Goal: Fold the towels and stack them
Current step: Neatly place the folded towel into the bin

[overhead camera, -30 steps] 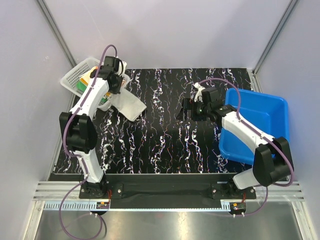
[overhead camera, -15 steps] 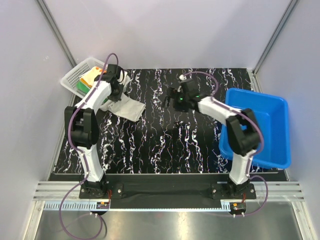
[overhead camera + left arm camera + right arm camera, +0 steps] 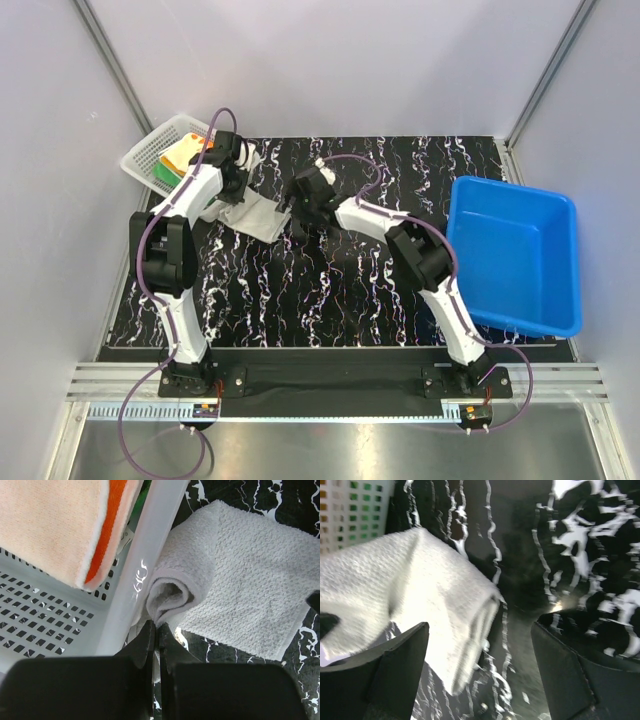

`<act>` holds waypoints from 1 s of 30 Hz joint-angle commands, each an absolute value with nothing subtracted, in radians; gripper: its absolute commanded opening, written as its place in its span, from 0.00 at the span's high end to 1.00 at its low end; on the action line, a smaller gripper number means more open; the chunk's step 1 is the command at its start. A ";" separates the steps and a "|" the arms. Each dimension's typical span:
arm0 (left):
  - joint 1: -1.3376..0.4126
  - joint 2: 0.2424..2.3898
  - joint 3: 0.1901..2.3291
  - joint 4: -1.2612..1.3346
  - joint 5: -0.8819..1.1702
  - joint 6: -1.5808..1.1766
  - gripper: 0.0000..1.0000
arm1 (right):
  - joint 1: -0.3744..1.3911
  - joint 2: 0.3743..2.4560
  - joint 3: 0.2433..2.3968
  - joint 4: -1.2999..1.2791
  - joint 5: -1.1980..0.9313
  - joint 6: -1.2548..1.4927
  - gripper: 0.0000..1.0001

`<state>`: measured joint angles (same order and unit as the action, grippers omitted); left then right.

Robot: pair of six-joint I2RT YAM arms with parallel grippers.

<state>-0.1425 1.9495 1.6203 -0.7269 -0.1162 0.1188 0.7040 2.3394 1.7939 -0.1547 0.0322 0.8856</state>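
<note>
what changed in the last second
The right gripper swung left across the table, from beside the blue tub to the free end of the white towel, jaws open and holding nothing. The left gripper shifted slightly by the basket, staying shut on the towel's other end. Tub and basket did not move.

Overhead camera looks down; both close wrist cameras share the towel [image 3: 240, 580].
</note>
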 commanded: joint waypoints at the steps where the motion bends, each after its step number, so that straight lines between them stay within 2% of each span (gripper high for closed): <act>1: -0.130 1.931 1.623 -0.672 -0.087 0.109 1.00 | 0.733 2.384 1.867 -0.164 0.138 0.974 0.11; 11: -0.110 1.925 1.621 -0.670 -0.081 0.117 1.00 | 0.776 2.407 1.855 -0.206 0.201 1.108 0.27; 16: -0.107 1.927 1.620 -0.675 -0.078 0.115 1.00 | 0.779 2.410 1.859 -0.203 0.206 1.117 0.53; 18: -0.107 1.927 1.621 -0.680 -0.077 0.112 1.00 | 0.779 2.399 1.839 -0.195 0.209 1.114 0.60; 23: -0.109 1.925 1.625 -0.704 -0.072 0.097 1.00 | 0.773 2.333 1.755 -0.154 0.224 1.042 0.91; 26: -0.110 1.924 1.631 -0.732 -0.054 0.084 1.00 | 0.770 2.266 1.677 -0.129 0.242 0.959 1.00; 30: -0.109 1.925 1.634 -0.761 -0.017 0.052 0.99 | 0.758 2.188 1.534 -0.089 0.247 0.908 1.00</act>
<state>-0.1162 1.9495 1.6203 -0.7437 -0.0650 0.0864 0.7662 2.2711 1.6081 -0.0982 0.1925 0.9928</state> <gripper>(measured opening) 0.025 0.011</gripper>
